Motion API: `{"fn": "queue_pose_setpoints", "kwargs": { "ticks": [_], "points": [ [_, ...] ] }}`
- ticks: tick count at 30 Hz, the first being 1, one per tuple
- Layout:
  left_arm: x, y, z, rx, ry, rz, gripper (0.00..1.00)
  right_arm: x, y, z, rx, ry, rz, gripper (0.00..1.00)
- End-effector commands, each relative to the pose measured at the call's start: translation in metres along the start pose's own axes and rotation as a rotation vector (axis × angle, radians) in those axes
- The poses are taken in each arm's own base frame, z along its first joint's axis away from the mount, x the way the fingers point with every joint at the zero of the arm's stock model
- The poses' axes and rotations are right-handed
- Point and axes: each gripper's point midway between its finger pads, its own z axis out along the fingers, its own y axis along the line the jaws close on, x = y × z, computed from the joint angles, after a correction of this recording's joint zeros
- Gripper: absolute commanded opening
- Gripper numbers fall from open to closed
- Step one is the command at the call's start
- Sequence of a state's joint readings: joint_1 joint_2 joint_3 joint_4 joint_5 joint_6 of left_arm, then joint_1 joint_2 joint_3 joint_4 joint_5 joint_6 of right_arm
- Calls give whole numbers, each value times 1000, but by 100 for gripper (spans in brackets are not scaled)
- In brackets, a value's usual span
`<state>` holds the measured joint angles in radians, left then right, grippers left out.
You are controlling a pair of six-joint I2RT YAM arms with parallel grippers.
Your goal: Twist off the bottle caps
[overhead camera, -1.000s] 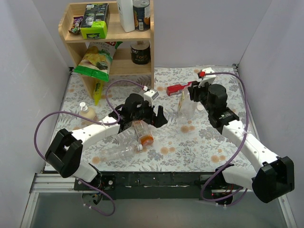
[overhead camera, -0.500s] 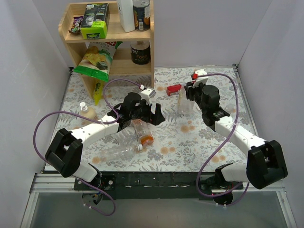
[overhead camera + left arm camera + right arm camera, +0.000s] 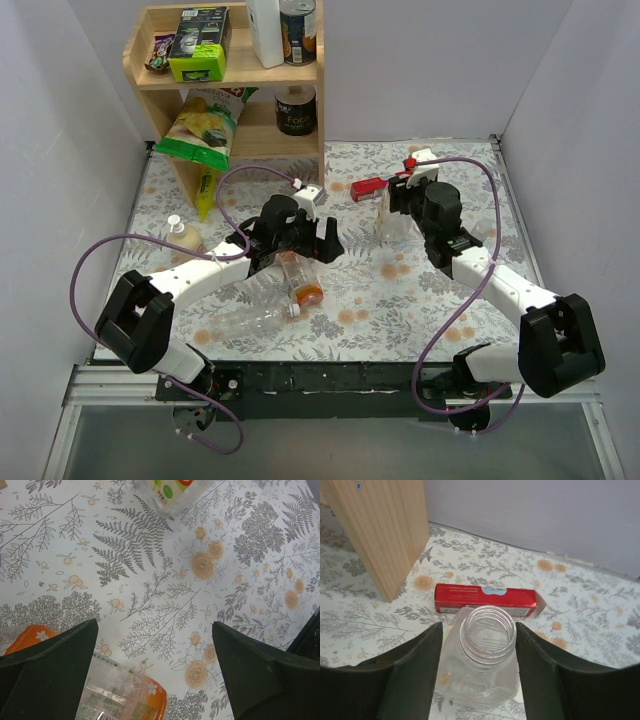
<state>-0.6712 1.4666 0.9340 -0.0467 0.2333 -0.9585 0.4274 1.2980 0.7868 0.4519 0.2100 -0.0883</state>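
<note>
An orange-liquid bottle (image 3: 303, 285) lies on the floral cloth, partly under my left gripper (image 3: 322, 243), which is open and empty. In the left wrist view the bottle (image 3: 125, 700) lies low between the fingers, nearer the left finger (image 3: 55, 655), with floral cloth showing past it. A clear bottle (image 3: 250, 320) lies nearer, with a whitish cap (image 3: 292, 311). My right gripper (image 3: 398, 205) is opening around an upright clear bottle (image 3: 485, 670) just below its neck. That bottle's mouth (image 3: 487, 630) is open, with no cap. A small bottle (image 3: 185, 238) with a white cap (image 3: 175, 220) stands at far left.
A red box (image 3: 485, 600) lies just behind the upright bottle. A wooden shelf (image 3: 235, 90) with tins, boxes, a chip bag and a white container stands at the back left. White walls close the sides.
My right gripper moved left and down over the upright clear bottle and is now opening around it. My left gripper shifted slightly back, still open over the orange bottle.
</note>
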Motion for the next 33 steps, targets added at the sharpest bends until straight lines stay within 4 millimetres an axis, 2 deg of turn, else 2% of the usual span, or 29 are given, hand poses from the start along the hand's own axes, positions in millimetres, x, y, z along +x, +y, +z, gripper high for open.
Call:
{"fn": "queue_pose_setpoints", "kwargs": {
  "ticks": [1, 4, 6, 7, 10, 13, 18, 23, 28, 33],
  "points": [
    [-28, 9, -6, -86, -68, 18, 98, -10, -4, -9, 16, -8, 31, 73],
    [-30, 22, -6, -165, -60, -5, 98, -20, 1, -8, -12, -2, 39, 77],
    [-33, 36, -11, -261, -67, -32, 98, -27, 2, -8, -25, -3, 43, 80],
    [-35, 38, -14, -283, -70, -42, 98, -36, 3, -7, -30, -15, 46, 81],
    [-36, 47, -25, -359, -67, -84, 98, -42, 5, -9, -47, -10, 52, 85],
    [-26, 56, -33, -430, -40, -138, 98, -52, 5, -12, -51, -24, 66, 87],
    [9, 60, -33, -457, 37, -263, 98, -68, 3, -23, -54, -42, 79, 88],
    [36, 68, -33, -501, 79, -334, 98, -92, 2, -43, -74, -84, 85, 88],
    [56, 76, -31, -544, 117, -371, 98, -117, 5, -65, -115, -143, 93, 88],
    [72, 82, -23, -546, 142, -376, 98, -131, 10, -82, -162, -178, 90, 88]
  ]
}}
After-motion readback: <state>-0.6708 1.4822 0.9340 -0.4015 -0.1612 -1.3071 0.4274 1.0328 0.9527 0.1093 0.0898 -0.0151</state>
